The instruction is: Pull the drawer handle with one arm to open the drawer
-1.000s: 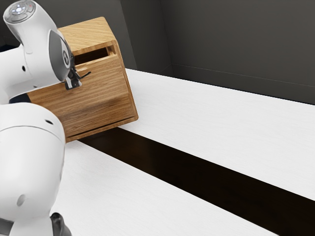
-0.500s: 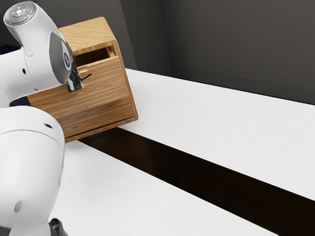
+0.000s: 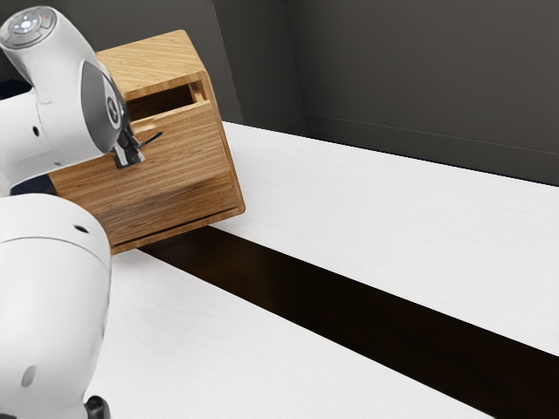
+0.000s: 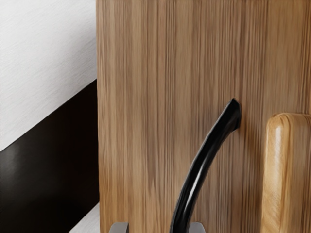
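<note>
where the black gripper is held against the front of the wooden drawer, its jaws are seen standing apart in the wrist view. the black handle runs between the two grey fingertips. it lies close against one of them and a clear gap is left to the other, so the handle is not clamped from both sides. the handle is curved, and one end is set into the drawer's face. just beside that end a rounded wooden edge is seen. in the exterior view a thin piece of the handle is seen sticking out of the gripper toward the exterior view's right.

the drawer is housed in a wooden cabinet. along the drawer's upper edge a dark slot is shown, with the drawer front standing a little out from the cabinet's face. the cabinet is set at the far end of a white table, at the exterior view's left. a dark strip is laid across the table, beginning at the cabinet's foot. the white arm is seen large at the exterior view's left.
</note>
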Available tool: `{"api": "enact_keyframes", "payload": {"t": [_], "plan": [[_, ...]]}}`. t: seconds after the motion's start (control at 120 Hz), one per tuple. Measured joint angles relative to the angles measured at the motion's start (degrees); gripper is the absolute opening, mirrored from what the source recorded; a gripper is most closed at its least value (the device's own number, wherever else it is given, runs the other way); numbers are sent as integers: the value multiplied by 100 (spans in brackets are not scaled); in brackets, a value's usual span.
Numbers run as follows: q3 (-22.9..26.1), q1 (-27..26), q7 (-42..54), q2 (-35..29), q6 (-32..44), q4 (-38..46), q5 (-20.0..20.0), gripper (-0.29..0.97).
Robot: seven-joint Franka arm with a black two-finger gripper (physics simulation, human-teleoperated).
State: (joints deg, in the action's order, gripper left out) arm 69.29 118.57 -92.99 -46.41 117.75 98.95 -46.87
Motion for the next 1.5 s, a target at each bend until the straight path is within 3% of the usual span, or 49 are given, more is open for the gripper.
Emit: {"api": "enact_keyframes", "payload": {"t": [1.5], "plan": [[-830, -1052, -426, -697, -548, 585, -39, 7]]}}
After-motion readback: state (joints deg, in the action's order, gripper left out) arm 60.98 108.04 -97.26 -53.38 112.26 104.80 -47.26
